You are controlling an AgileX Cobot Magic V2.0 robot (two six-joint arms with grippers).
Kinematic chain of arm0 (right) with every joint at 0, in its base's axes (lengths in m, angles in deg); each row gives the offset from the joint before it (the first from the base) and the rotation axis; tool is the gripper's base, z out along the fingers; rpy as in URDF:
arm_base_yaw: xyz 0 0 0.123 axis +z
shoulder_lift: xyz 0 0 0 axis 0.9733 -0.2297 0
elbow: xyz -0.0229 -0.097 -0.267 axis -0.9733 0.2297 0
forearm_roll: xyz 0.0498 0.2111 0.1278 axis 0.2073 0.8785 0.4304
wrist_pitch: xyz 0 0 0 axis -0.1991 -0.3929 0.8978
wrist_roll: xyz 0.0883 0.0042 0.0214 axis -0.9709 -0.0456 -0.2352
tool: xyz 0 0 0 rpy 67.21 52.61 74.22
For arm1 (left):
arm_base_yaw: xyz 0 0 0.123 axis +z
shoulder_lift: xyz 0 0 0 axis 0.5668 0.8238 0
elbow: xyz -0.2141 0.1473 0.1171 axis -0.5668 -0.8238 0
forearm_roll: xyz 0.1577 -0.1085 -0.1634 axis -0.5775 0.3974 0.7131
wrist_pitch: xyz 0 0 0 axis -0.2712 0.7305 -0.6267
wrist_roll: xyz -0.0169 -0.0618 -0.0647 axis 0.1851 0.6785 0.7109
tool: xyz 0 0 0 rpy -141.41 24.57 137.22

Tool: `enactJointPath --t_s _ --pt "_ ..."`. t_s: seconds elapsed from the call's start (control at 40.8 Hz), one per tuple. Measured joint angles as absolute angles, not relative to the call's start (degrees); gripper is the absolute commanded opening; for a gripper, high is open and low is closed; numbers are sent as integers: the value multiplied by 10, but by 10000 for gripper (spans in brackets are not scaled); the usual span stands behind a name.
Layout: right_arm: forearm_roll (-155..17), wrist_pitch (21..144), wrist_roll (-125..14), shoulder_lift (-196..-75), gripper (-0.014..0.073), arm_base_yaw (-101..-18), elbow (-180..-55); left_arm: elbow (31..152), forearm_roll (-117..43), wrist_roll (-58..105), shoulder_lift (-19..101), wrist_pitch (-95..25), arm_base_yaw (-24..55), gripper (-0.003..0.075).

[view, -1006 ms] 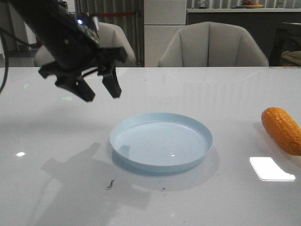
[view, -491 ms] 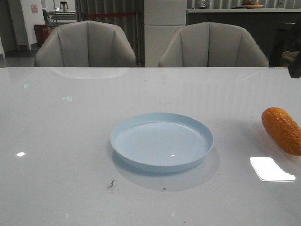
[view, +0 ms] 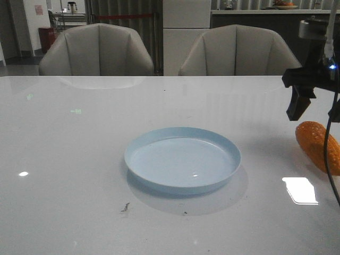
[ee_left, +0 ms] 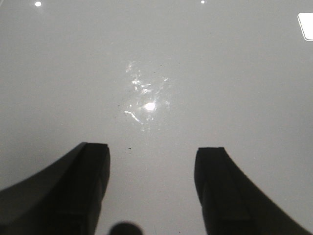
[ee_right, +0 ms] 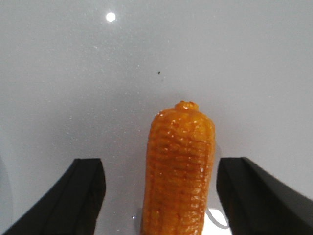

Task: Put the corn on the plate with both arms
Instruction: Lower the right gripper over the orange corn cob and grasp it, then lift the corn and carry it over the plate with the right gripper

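Right gripper (ee_right: 159, 196) hangs over the corn (ee_right: 179, 169) with its dark fingers (ee_right: 80, 193) spread wide, one on each side of the cob and clear of it, nothing yet gripped. Between those fingers the orange cob lies lengthwise on the white table (ee_right: 156, 58), its tapered tip pointing away from the wrist. From the front, the same gripper (view: 317, 109) sits just above the corn (view: 317, 146) at the table's right edge, only one claw plainly in sight. Well off to that gripper's left stands the pale blue plate (view: 182, 159), holding nothing.

Left gripper (ee_left: 151, 191) is likewise parted, with only bare, glossy tabletop between and beyond its fingers (ee_left: 90, 186); neither corn nor plate appears near it, and it is out of the front camera's frame.

By this evidence the job is at an early stage: the approach to the cob looks lined up, but the grasp, the lift, the carry across to the plate and the release all remain to be done.
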State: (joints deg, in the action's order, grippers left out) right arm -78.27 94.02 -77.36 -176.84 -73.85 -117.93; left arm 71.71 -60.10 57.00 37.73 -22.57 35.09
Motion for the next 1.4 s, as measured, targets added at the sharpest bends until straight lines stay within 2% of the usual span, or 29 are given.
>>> enactJointPath --t_s 0.245,0.343,0.442,0.54,0.785,1.079,1.398 --pt "-785 940 -774 -1816 557 -738 -1181 714 -601 570 353 -226 351 451" --pt "-786 940 -774 -1827 477 -738 -1181 714 -601 570 353 -226 351 451" --pt "-796 940 -774 -1838 362 -738 -1182 714 -601 570 353 -226 351 451" --pt "-806 939 -774 -1842 295 -738 -1185 714 -601 570 353 -226 351 451" --pt "-816 982 -769 -1848 290 -716 -1255 714 -601 570 353 -226 351 451" --pt "-817 1040 -769 -1848 290 -588 -1394 714 -600 570 353 -226 351 451" --pt "-817 1048 -768 -1864 290 -468 -1415 714 -600 570 353 -226 351 451"
